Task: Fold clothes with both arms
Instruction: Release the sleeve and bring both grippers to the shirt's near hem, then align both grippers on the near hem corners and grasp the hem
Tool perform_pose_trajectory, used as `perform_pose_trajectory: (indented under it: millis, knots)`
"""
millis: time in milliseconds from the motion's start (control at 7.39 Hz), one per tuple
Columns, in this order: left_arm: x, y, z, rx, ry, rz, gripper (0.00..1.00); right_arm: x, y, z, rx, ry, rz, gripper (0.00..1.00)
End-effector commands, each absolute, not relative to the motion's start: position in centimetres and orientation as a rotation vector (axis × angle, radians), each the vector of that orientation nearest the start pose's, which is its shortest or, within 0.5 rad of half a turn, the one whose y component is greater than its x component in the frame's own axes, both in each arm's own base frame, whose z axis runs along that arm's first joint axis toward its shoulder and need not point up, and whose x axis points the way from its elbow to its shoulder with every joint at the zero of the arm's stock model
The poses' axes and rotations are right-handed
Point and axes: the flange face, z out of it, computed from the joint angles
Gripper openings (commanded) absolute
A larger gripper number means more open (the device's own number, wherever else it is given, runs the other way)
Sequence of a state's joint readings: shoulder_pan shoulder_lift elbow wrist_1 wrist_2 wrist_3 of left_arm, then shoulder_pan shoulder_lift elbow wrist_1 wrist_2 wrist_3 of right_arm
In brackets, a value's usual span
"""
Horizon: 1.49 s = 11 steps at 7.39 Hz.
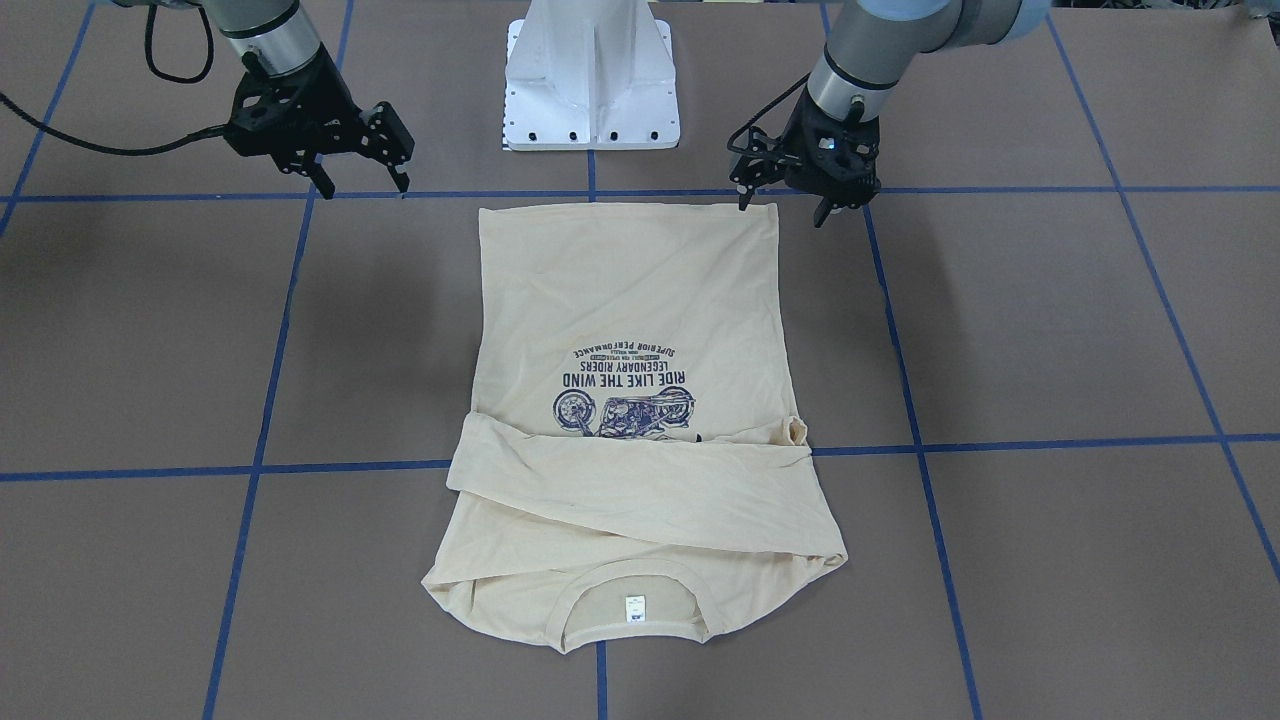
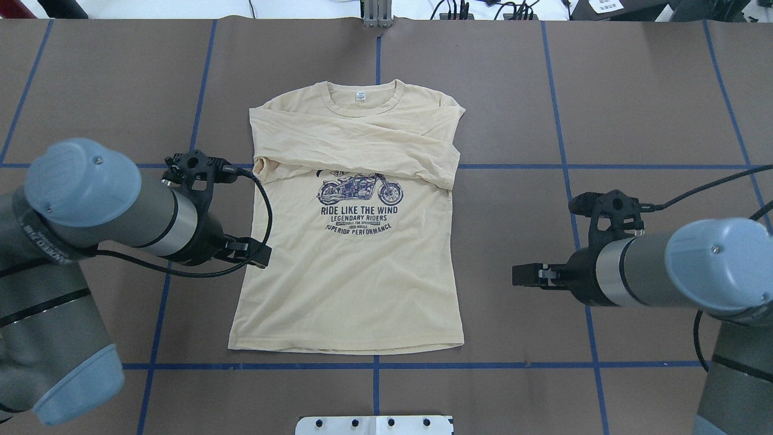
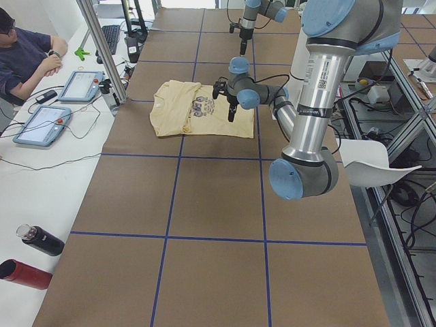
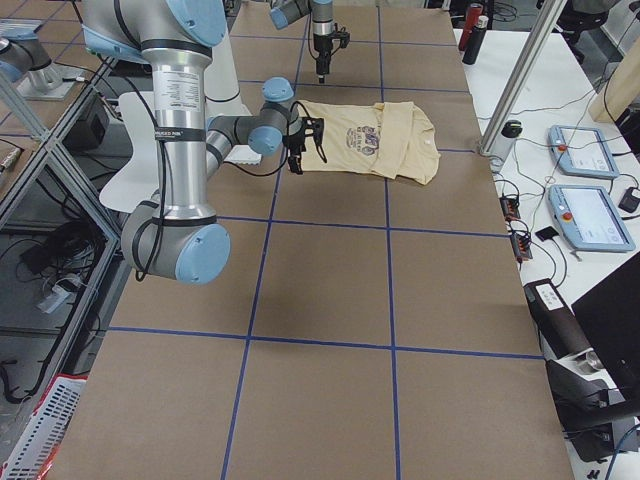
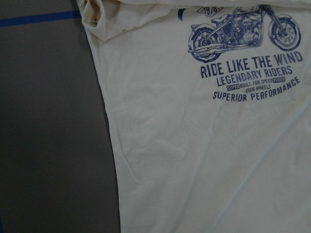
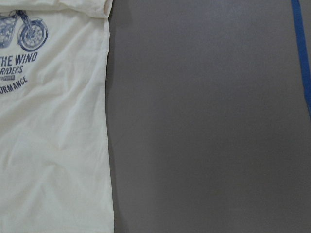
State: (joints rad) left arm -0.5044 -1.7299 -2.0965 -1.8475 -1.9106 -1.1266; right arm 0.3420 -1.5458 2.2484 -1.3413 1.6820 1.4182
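Two grippers are shown, both mine, both with jaws spread and nothing between them.

**Left gripper.** My left gripper hangs wide open. In the front-facing view it stands at the hem corner of the T-shirt on my left side, with one fingertip at the corner and the other out past the cloth's edge. Neither fingertip touches the knit. My left wrist camera looks down on the shirt's side edge and the navy motorcycle print, with no finger in its frame.

**Right gripper.** My right gripper is likewise open and empty. It hangs over bare surface, well apart from the shirt's edge on my right side. My right wrist camera shows that edge at its left margin and plain brown surface across the remainder.

**T-shirt.** It lies flat and front up at the middle of the surface. The hem is toward my pedestal and the collar away from me, with the white neck label showing. Both long sleeves are laid across the chest, overlapping just above the print. One cuff pokes out at the side edge on my left. Blue tape lines divide the surface into squares, and one passes under the shirt at sleeve level.
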Motion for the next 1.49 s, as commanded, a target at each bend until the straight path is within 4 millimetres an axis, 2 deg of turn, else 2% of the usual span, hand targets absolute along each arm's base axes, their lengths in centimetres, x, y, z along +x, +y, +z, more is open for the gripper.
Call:
perform_pose_trajectory:
  millis: [0, 135, 271, 541, 812, 1354]
  knots:
    - [42.0, -27.8, 33.9, 0.122, 0.998, 0.043, 1.0, -39.6, -24.7, 31.6, 0.131, -0.905, 0.113, 1.0]
    - [43.2, -26.5, 34.5, 0.105, 0.986, 0.046, 0.99, -39.6, -24.7, 31.6, 0.133, -0.905, 0.113, 1.0]
    - [43.9, -26.5, 35.2, 0.099, 0.971, 0.048, 0.9, -39.6, -24.6, 31.5, 0.133, -0.906, 0.112, 1.0]
    - [44.6, -26.6, 36.2, 0.091, 0.951, 0.048, 0.63, -39.8, -24.5, 31.7, 0.129, -0.896, 0.109, 1.0]
    - [45.0, -26.7, 36.6, 0.085, 0.94, 0.048, 0.53, -40.1, -24.3, 31.8, 0.133, -0.886, 0.106, 1.0]
    - [46.3, -25.9, 37.8, 0.064, 0.913, 0.064, 0.48, -40.3, -24.0, 31.7, 0.14, -0.886, 0.101, 1.0]
